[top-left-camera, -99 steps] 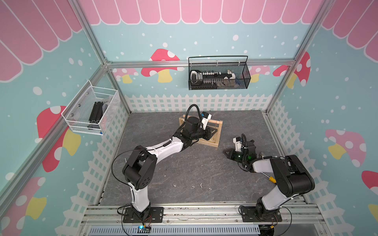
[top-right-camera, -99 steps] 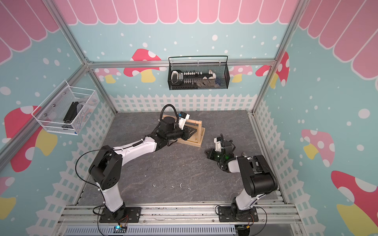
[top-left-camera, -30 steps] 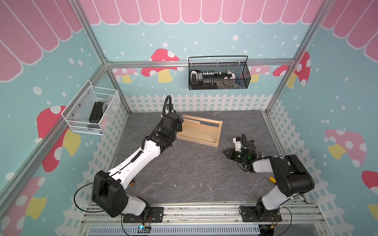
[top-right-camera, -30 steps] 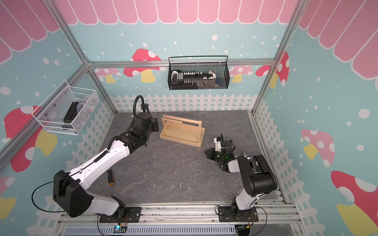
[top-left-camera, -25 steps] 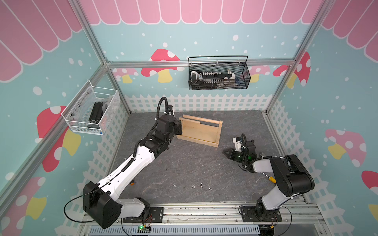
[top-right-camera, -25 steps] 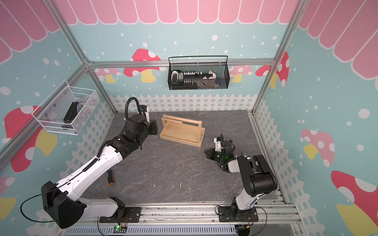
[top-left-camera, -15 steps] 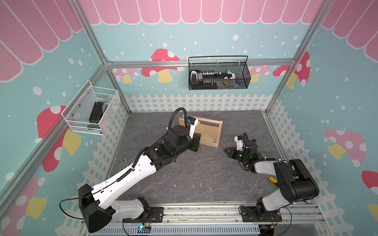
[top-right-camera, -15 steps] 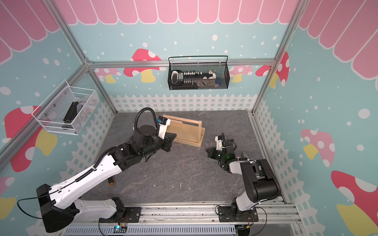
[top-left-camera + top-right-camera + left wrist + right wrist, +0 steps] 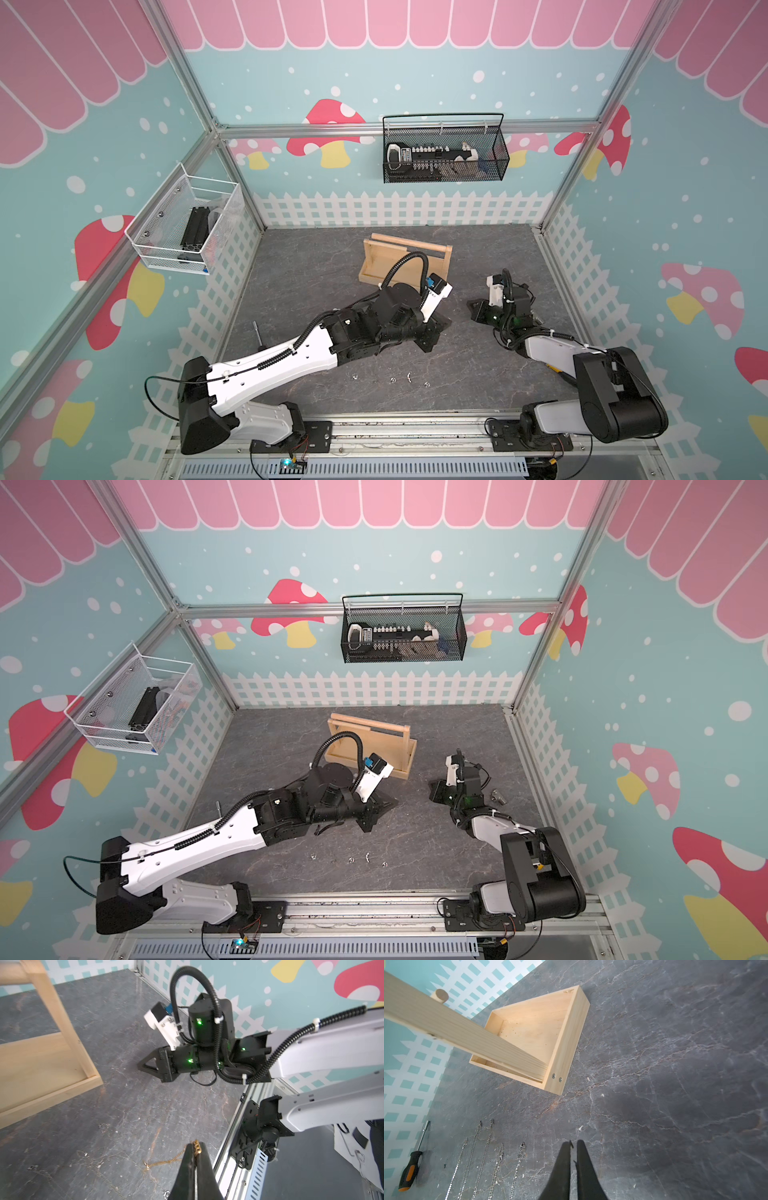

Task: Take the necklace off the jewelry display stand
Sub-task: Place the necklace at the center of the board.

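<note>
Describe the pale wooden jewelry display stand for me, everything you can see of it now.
The pale unpainted wooden jewelry display stand stands upright on the dark grey marbled table, near the back fence. It has a shallow rectangular tray base with a low rim, two upright end boards and a round dowel rod across the top; two screws fix one corner. Rod and tray look bare; nothing hangs on it. Only the table visibly touches it.
</note>
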You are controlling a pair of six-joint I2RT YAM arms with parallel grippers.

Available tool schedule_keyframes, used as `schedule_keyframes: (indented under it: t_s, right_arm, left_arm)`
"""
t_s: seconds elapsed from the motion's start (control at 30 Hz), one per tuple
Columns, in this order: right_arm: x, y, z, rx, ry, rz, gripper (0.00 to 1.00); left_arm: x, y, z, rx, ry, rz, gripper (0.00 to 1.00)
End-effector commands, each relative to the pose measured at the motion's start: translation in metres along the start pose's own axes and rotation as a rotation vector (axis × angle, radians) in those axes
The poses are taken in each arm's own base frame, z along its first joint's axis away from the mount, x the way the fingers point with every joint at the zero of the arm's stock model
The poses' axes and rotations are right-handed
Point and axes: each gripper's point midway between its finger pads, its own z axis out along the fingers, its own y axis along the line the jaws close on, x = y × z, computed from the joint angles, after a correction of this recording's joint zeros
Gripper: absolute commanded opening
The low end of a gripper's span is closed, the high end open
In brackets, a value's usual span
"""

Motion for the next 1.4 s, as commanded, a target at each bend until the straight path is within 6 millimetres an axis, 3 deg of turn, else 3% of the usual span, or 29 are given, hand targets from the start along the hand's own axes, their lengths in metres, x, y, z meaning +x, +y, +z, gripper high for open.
schedule_keyframes:
  t_s: [0.0,0.23,0.63,1.07,1.37]
  right_arm:
    - [0.002,-0.010,-0.004,0.044,-0.004,-0.005,0.12]
    - [-0.002,-0.017,-0.013,0.087,-0.030,-0.011,0.12]
    - [-0.006,-0.019,-0.019,0.101,-0.049,-0.015,0.18]
    - [-0.005,-0.018,-0.019,0.095,-0.047,-0.012,0.20]
    - [-0.002,-0.019,-0.015,0.087,-0.037,0.001,0.20]
  left_arm:
    - [0.002,-0.020,0.007,0.059,0.013,0.003,0.00]
    - [0.018,-0.038,0.021,0.081,0.053,0.016,0.00]
    - [0.031,-0.049,0.036,0.077,0.092,0.037,0.00]
    - [0.053,-0.036,0.040,0.021,0.121,0.036,0.00]
    - [0.078,-0.023,0.057,-0.019,0.149,0.011,0.00]
